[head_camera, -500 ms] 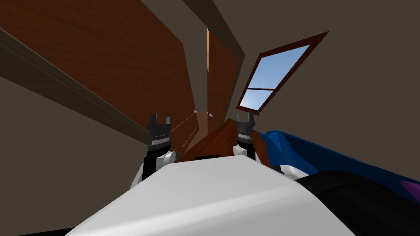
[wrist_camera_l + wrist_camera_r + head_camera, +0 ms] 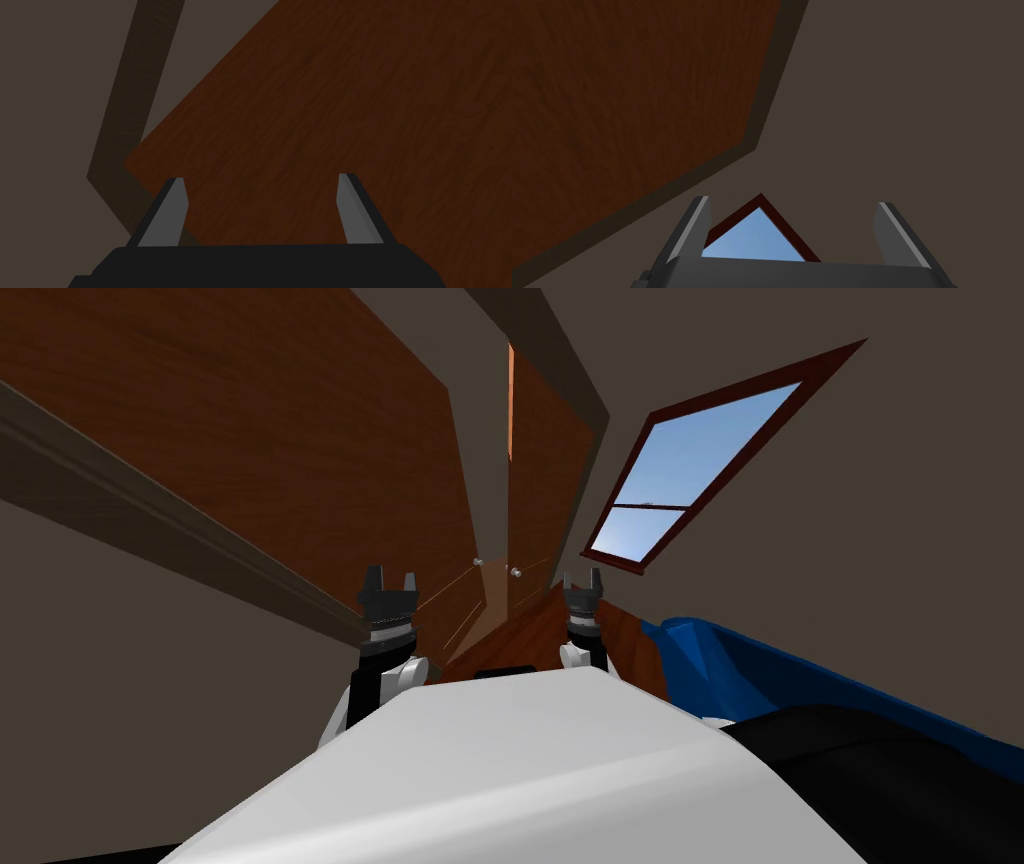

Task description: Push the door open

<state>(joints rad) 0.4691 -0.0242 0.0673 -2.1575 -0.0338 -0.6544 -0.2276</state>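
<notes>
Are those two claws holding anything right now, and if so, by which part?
Nothing is held. The left gripper and the right gripper both stand open, with nothing between their fingers.

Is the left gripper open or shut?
Open. The left gripper has its jaws wide apart, nothing between them, facing a brown wood-grain panel.

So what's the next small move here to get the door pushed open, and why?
Probably ease forward and bring the right gripper toward the door, just beside its knob. Both it and the left gripper are open and look short of the panel, with the knob ahead between them; a lit sliver along the door's edge suggests it is barely ajar.
</notes>
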